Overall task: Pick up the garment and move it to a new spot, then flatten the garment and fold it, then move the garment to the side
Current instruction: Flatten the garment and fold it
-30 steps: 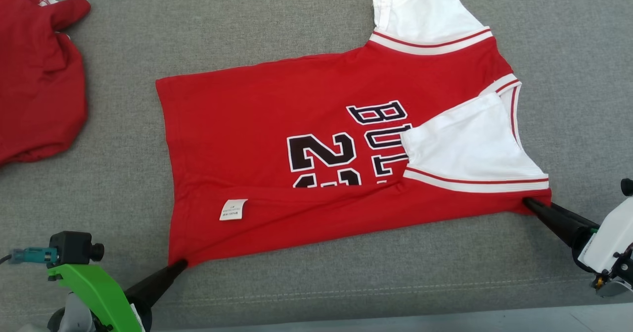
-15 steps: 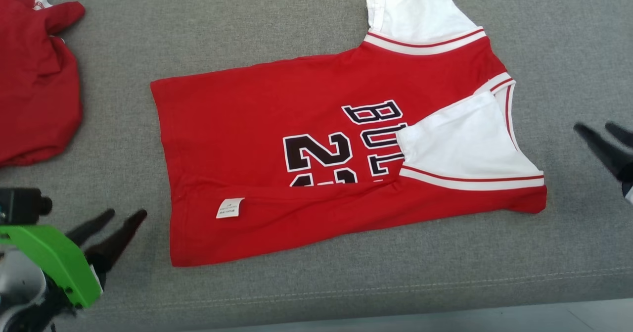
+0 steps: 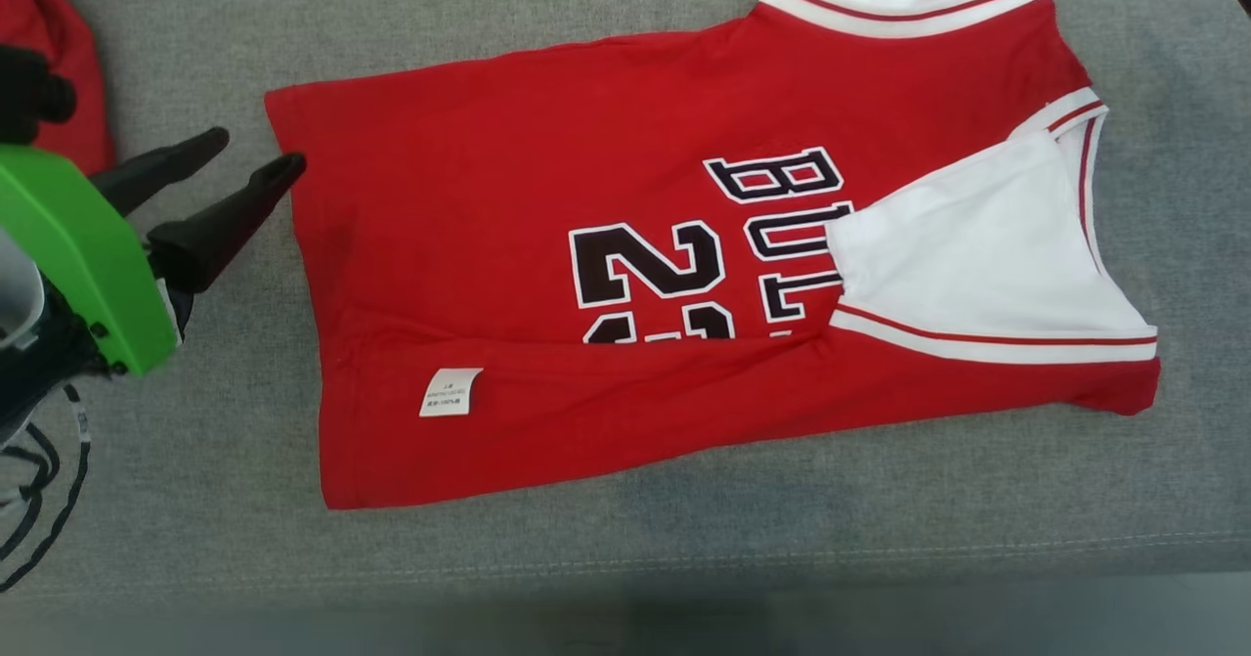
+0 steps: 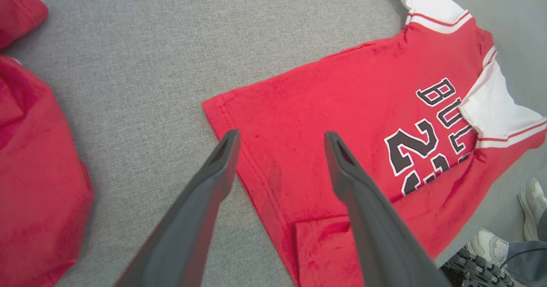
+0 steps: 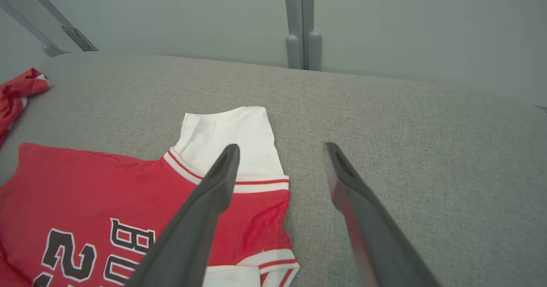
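Just beyond the tips of the left gripper (image 3: 256,148), the shirt (image 3: 508,245) is being shown by the head view lying flat on the grey cushion (image 3: 684,539), its far hem corner almost touched by the nearer finger. The fingers are being held apart, with nothing between them. The shirt's long axis is being laid out away from this hand: hem at the fingertips, collar and sleeves at the far end. The long side nearest the robot is being kept doubled over, with a white label (image 3: 450,392) and the folded white sleeve (image 3: 977,245) turned onto the front. A second red garment (image 3: 73,30) is being left off to the hand's outer side.

Through the left wrist view, the hem edge is being framed between the spread fingers, one over cloth and one over bare cushion, which is not being made plain from the head. Pale shoes (image 4: 487,241) of a person are being caught past the cushion's edge.

Through the right wrist view, the right gripper (image 5: 282,146) is being held open and empty over the shirt's other end, the unfolded white sleeve (image 5: 222,128) lying beneath one finger. Its height above the cloth cannot be told.

The unfolded long edge is probably being lined up for a two-ended grasp: the left gripper is nearer the hem corner, the right nearer the sleeve.
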`<state>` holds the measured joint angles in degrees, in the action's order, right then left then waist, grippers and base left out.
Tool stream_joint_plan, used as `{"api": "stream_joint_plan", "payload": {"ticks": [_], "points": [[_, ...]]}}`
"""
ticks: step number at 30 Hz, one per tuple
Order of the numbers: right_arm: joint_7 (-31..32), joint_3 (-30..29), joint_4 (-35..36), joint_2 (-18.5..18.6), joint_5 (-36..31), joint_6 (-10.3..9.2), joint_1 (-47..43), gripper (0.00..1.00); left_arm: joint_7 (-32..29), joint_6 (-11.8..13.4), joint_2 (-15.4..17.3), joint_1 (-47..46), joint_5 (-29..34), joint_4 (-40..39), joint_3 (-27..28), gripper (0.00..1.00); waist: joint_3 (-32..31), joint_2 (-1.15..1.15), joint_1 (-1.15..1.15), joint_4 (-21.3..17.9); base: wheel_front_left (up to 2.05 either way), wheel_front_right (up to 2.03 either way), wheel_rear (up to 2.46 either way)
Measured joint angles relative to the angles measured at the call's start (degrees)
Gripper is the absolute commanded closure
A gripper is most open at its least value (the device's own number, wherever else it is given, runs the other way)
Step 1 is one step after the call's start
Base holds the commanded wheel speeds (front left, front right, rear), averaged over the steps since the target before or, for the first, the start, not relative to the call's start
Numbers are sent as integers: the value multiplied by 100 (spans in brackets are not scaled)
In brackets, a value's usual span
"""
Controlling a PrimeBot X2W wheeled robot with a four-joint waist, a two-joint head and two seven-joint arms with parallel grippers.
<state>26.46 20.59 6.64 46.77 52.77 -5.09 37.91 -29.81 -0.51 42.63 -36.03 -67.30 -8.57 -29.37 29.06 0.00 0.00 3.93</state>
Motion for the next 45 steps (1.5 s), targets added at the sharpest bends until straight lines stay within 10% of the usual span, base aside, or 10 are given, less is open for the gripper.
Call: {"api": "stream_joint_plan", "payload": {"ticks": [20,41,45], "points": [[493,818,-1466,-1257,-812,-153,1928,0,-645,-236,-1018,-1534,-43,996,-397,0,1349,0,1,587,0,0,0],[279,901,-2587,-1528,-1101,-1,2793,0,-723,-503,-1294,-2047,-96,1716,-439,0,1518,0,0,820,0,0,0],[222,903,-2751,-1589,-1101,5,2867,30,-813,-511,-1314,-2101,-144,1791,-453,0,1515,0,0,828,0,0,0]]}}
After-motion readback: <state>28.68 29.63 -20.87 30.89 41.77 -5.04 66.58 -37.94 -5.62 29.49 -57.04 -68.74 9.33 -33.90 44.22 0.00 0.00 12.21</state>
